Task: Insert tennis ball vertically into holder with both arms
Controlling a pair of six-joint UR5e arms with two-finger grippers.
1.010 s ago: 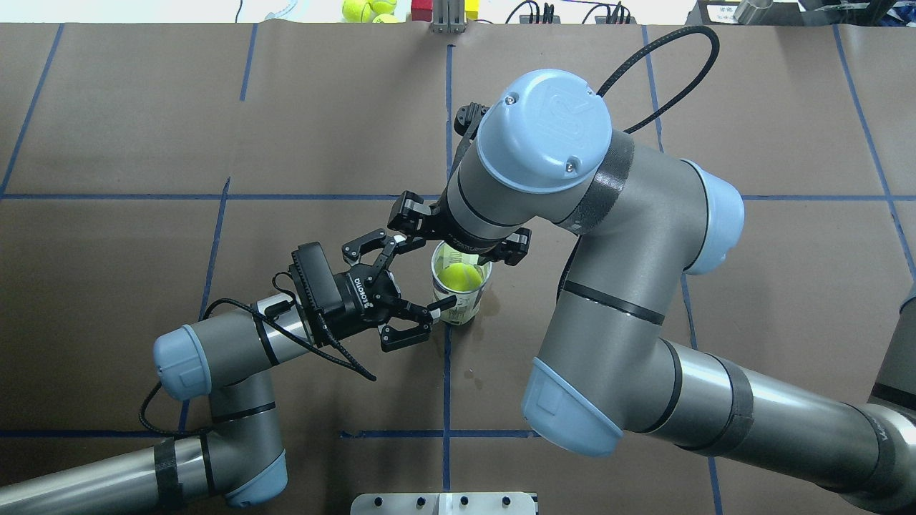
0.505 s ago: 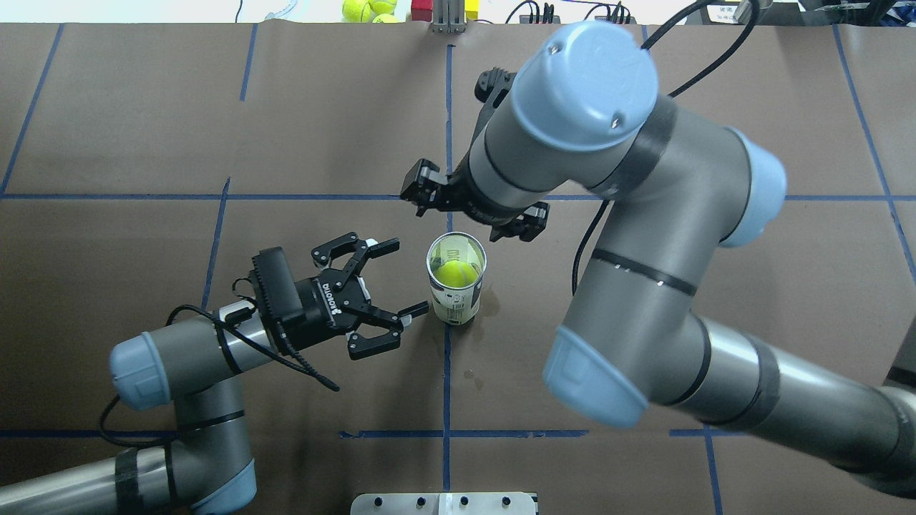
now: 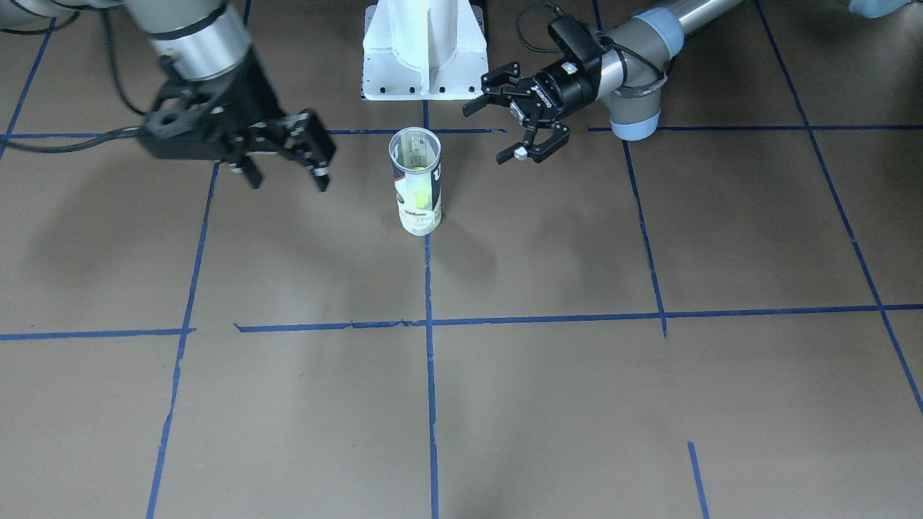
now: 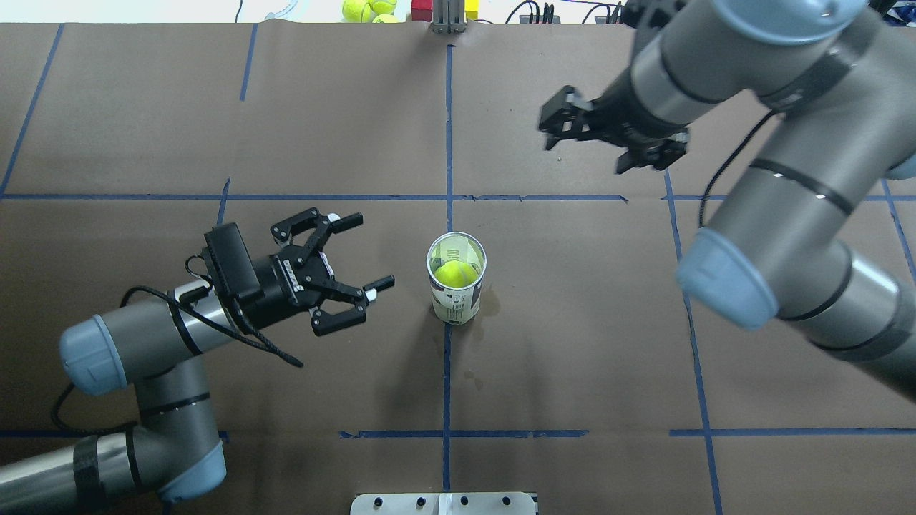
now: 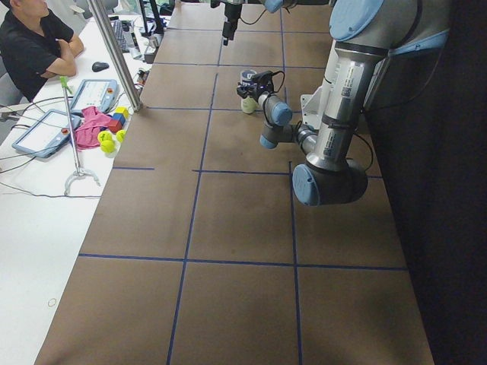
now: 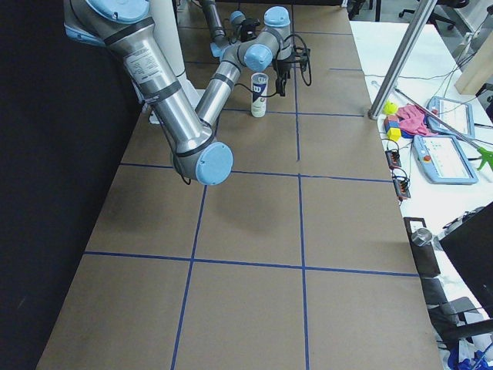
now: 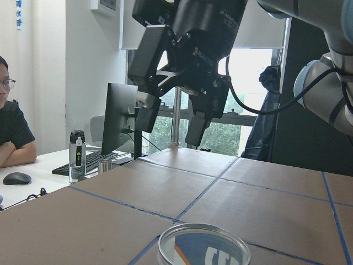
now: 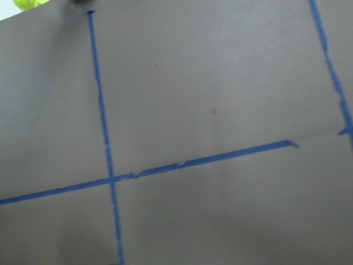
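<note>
Holder (image 4: 456, 286) upright, mouth up; tennis ball (image 4: 455, 272) inside.

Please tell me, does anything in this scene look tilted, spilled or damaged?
Nothing serious. The holder stands upright on the table with the tennis ball inside; the left gripper and right gripper are open, apart from it. Only small dark spots mark the table near it.

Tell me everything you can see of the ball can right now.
The holder is a clear plastic tube with a navy-and-white label, standing upright on the brown table at a blue tape line. Its top is open; the tennis ball sits inside. The left gripper and right gripper, both open, are clear of it.
</note>
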